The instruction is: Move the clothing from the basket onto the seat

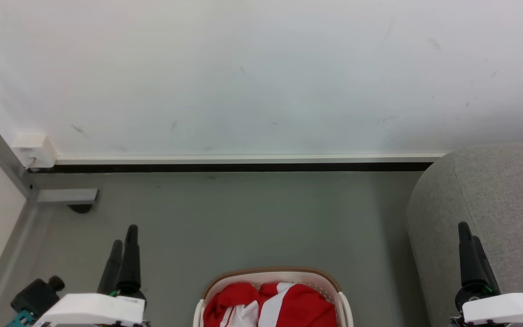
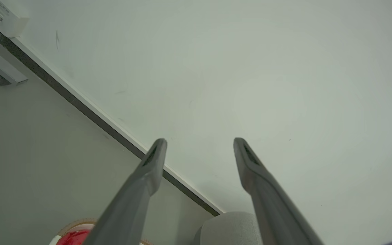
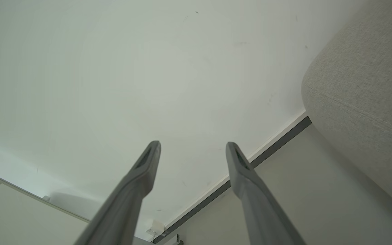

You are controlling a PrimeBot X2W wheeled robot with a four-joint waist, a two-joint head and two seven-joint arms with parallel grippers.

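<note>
Two wrist views, left catches clothing (image 2: 75,237), right seat (image 3: 362,85)

Basket (image 1: 270,272) at bottom centre of my view, on the grey floor (image 1: 243,218), cut off by the lower edge. Clothing (image 1: 298,304), red with white panels, lies bunched inside it. Seat (image 1: 497,200) to the right, apart from the basket. I see the left gripper (image 1: 124,236) at lower left over bare floor and the right gripper (image 1: 466,236) at lower right against the seat, fingers pointing up the view. White wall (image 1: 261,68) behind, with a small white box (image 1: 34,149) at its left foot.
</note>
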